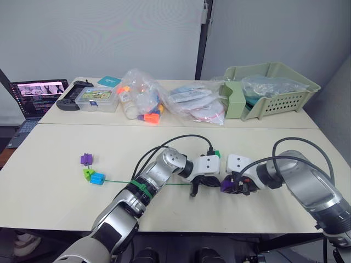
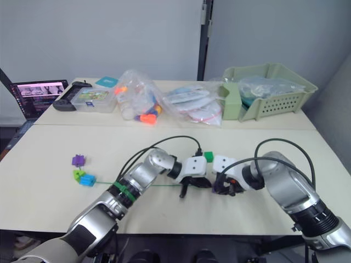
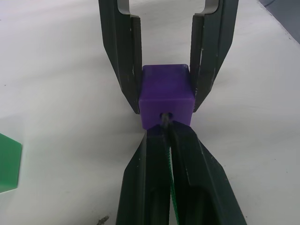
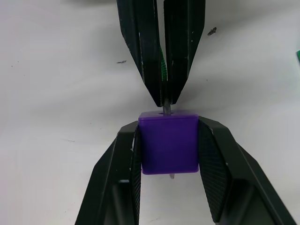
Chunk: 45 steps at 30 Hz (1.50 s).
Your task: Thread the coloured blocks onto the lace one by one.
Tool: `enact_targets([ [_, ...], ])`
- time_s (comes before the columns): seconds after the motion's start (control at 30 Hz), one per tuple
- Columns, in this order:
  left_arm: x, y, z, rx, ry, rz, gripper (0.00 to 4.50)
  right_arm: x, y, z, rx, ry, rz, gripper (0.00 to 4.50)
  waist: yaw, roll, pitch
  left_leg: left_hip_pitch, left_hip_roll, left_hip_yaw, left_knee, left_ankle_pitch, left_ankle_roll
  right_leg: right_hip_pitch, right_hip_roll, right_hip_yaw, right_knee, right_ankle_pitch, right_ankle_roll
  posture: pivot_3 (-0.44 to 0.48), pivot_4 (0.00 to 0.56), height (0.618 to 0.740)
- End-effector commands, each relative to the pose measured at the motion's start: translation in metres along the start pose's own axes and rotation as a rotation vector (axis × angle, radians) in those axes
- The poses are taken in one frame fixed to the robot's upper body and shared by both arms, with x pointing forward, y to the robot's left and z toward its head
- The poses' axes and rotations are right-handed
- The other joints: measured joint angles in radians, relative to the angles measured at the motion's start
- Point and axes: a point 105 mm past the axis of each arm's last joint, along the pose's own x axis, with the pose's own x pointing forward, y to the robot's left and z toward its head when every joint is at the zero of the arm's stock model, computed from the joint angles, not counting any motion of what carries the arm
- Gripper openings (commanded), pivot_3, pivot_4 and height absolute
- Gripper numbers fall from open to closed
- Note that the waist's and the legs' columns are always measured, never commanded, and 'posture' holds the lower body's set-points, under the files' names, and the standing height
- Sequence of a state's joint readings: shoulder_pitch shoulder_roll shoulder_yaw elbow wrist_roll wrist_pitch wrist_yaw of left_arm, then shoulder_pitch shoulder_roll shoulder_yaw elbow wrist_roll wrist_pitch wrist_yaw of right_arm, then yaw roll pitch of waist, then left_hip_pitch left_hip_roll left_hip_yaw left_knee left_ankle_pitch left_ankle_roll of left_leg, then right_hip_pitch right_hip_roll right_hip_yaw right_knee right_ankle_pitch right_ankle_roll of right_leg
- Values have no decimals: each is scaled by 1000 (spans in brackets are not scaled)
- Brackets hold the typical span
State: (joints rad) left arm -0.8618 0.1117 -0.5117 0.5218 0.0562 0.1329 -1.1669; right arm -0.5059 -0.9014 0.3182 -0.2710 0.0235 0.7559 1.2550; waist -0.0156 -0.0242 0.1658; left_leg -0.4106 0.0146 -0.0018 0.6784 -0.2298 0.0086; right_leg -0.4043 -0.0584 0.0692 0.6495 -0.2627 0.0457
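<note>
I see my right gripper (image 4: 168, 154) clenched on a small purple plastic cube with a hole (image 4: 168, 143); its two black fingers press the cube from both sides, just above the pale counter (image 1: 55, 186). My left gripper (image 3: 166, 140) is closed on the thin green cord (image 3: 171, 187), near its stiff grey tip. In the left wrist view this tip is at the mouth of the hole in the purple cube, and in the right wrist view a small grey point shows at the opposite face of the cube. The two grippers meet nose to nose near the middle of the counter, in front of me.

From the left gripper the green cord runs over the counter to my left and ends at a small group of blocks: a blue cube (image 1: 98, 178) and a lime green cube (image 1: 88, 173) touching each other, and a second purple cube (image 1: 86, 159) just beside them, a little farther from me. One dark green cube (image 1: 216, 154) lies just behind the left gripper's white housing.

At the far side of the counter I see a clear plastic bag with orange toys (image 1: 143, 101), a pale green plastic basket (image 1: 285, 96), and an open laptop (image 1: 35, 101) at the far left.
</note>
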Motion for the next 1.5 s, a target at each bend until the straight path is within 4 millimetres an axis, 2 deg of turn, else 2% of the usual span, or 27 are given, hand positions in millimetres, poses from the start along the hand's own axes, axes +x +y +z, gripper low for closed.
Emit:
enact_targets([
  [0.03,-11,11,16,22,-56,50,736,2,5,9,-24,-27,32,1159,0,0,0,0,0,0,0,0,0,0,0,0,0,0,0,0,150,737],
  [0.27,-28,7,9,-5,-16,46,3031,-1,4,8,-22,-21,28,1159,-1,0,0,0,0,0,0,0,0,0,0,0,0,0,0,0,150,737],
  [0.3,-31,6,6,-3,-5,47,3245,-1,4,9,-20,-24,28,1159,-1,0,0,0,0,0,0,0,0,0,0,0,0,0,0,0,150,737],
  [0.47,-38,3,-4,-12,27,60,3259,-2,5,9,-14,-29,28,1159,1,0,0,0,0,0,0,0,0,0,0,0,0,0,0,0,150,737],
  [0.67,-35,-2,-10,-37,37,47,3259,-2,6,11,-12,-34,31,1159,2,0,0,-1,0,0,0,0,0,0,0,0,0,0,0,0,150,737],
  [0.77,-34,-4,-14,-55,59,37,2454,-2,5,11,-13,-34,30,1159,2,0,0,-1,0,0,0,0,0,0,0,0,0,0,0,0,150,737],
  [1.0,-34,-5,-15,-70,60,30,137,-2,5,11,-14,-32,27,1159,2,0,0,-1,0,0,0,0,0,0,0,0,0,0,0,0,150,737],
  [1.03,-33,-5,-14,-70,55,29,0,-2,5,11,-14,-31,27,1159,2,0,0,-1,0,0,0,0,0,0,0,0,0,0,0,0,150,737],
  [1.5,-15,1,7,-60,-19,28,0,-2,3,12,-17,-31,24,1159,2,0,0,-1,0,0,0,0,0,0,0,0,0,0,0,0,150,737],
])
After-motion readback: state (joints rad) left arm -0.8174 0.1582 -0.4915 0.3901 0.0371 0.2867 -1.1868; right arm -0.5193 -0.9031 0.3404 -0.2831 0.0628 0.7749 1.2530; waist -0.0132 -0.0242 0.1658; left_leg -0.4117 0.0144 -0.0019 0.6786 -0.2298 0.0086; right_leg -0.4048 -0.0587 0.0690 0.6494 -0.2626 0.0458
